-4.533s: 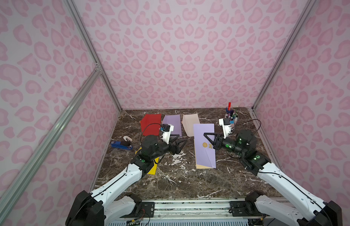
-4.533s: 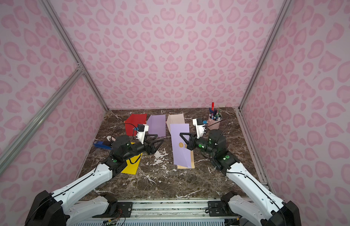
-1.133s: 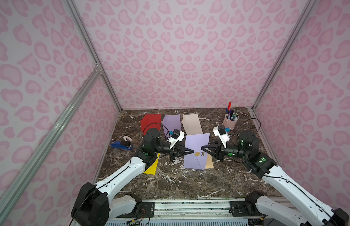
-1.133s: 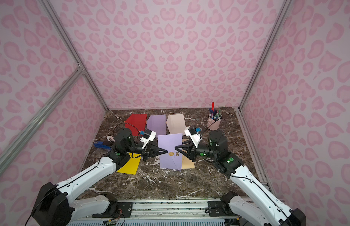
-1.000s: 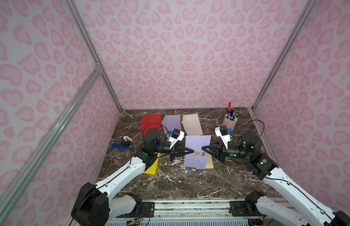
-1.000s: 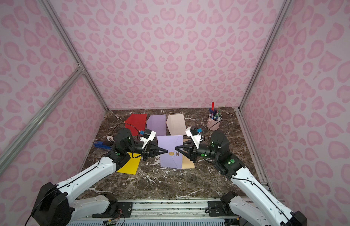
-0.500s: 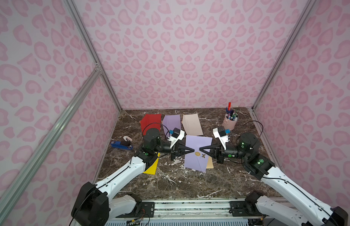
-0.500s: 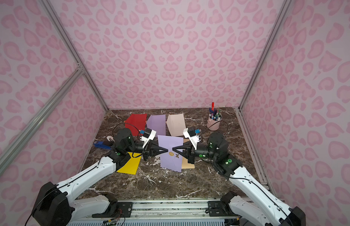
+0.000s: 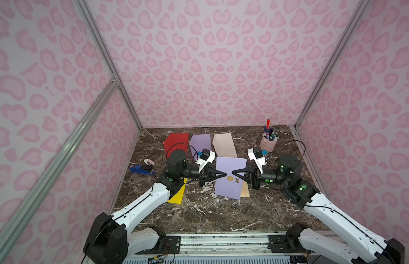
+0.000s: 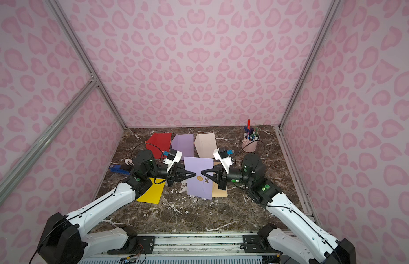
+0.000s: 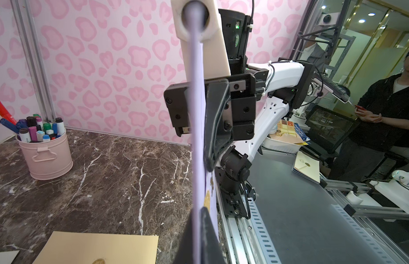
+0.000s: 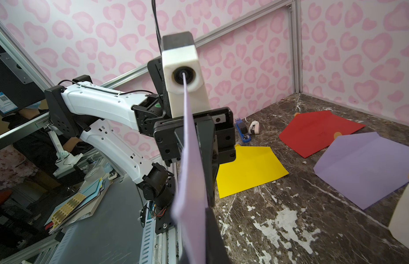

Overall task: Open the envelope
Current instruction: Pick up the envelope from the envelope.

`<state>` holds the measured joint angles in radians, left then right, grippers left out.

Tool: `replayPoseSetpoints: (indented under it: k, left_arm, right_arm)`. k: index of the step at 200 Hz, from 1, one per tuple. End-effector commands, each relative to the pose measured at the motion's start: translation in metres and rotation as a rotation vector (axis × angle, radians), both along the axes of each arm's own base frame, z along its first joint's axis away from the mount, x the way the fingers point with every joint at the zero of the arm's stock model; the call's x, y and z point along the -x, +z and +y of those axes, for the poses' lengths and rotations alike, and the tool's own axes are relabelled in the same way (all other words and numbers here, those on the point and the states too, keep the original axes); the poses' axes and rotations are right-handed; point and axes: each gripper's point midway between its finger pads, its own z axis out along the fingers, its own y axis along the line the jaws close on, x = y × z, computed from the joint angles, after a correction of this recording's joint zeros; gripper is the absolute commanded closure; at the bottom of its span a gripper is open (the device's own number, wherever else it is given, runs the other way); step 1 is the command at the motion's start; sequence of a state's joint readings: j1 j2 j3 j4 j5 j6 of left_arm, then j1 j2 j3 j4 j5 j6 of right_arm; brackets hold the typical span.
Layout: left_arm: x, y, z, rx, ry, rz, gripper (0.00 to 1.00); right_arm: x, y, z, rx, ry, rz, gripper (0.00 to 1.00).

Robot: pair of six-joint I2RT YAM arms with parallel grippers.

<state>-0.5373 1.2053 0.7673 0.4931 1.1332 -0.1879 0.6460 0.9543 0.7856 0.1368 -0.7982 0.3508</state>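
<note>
1. No writing can be read on the lilac envelope. It carries a round gold seal and, just beside it, a small dark butterfly-shaped sticker. The imprint on the seal is too small to make out.
2. In both top views the envelope sits mid-table between the two arms, above a tan envelope lying on the marble tabletop.
3. Its long axis stands roughly upright, leaning slightly. The sealed face is turned toward the top camera.
4. Both wrist views show it edge-on as a thin lilac strip.
5. The left gripper points toward the robot's right. Its jaws are pinched together on the envelope's left long edge, beside the seal.
6. The right gripper points back at it, tips nearly meeting. Its jaws are likewise clamped on the envelope, close to the sticker.
7. Whether the envelope's lower short edge touches the table cannot be told.
8. A pink tin of markers stands near the back right corner. Its markers' labels are illegible.
</note>
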Motion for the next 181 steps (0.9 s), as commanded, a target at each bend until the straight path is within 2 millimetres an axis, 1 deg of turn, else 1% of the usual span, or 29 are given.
replayPoseSetpoints:
  k: [1,23,45,91,118,128,138,150,163,181]
  left_arm:
    - [0.001,0.006,0.000,0.017,0.005,-0.030,0.95]
    - [0.001,0.004,0.001,0.017,0.009,-0.035,0.95]
    - [0.001,0.002,0.000,0.013,0.011,-0.031,0.95]
    - [-0.002,-0.002,-0.001,0.004,0.018,-0.020,0.95]
    - [-0.002,-0.005,0.000,0.002,0.024,-0.014,0.95]
    - [-0.006,-0.003,0.000,0.006,0.052,-0.013,0.95]
    - [-0.011,0.000,0.003,0.015,0.096,-0.013,0.95]
    - [-0.022,0.005,0.008,0.029,0.163,-0.006,0.95]
    - [-0.033,0.012,0.017,0.067,0.232,0.005,0.95]
    - [-0.046,0.023,0.032,0.140,0.304,0.039,0.95]
  right_arm:
    - [-0.002,-0.002,0.003,0.012,0.004,0.012,1.00]
    - [-0.007,-0.003,0.004,0.019,-0.014,0.014,1.00]
    - [-0.007,-0.002,0.006,0.016,-0.006,0.012,1.00]
    - [-0.014,-0.007,0.008,0.044,-0.017,0.015,1.00]
    - [-0.015,-0.005,0.011,0.050,-0.006,0.004,1.00]
    - [-0.017,-0.005,0.011,0.056,-0.012,0.003,0.90]
    - [-0.018,-0.005,0.011,0.062,-0.023,0.003,0.73]
    - [-0.022,-0.005,0.008,0.068,-0.051,0.006,0.59]
    - [-0.028,-0.005,0.004,0.065,-0.089,0.010,0.50]
    - [-0.039,-0.003,-0.008,0.041,-0.166,0.020,0.45]
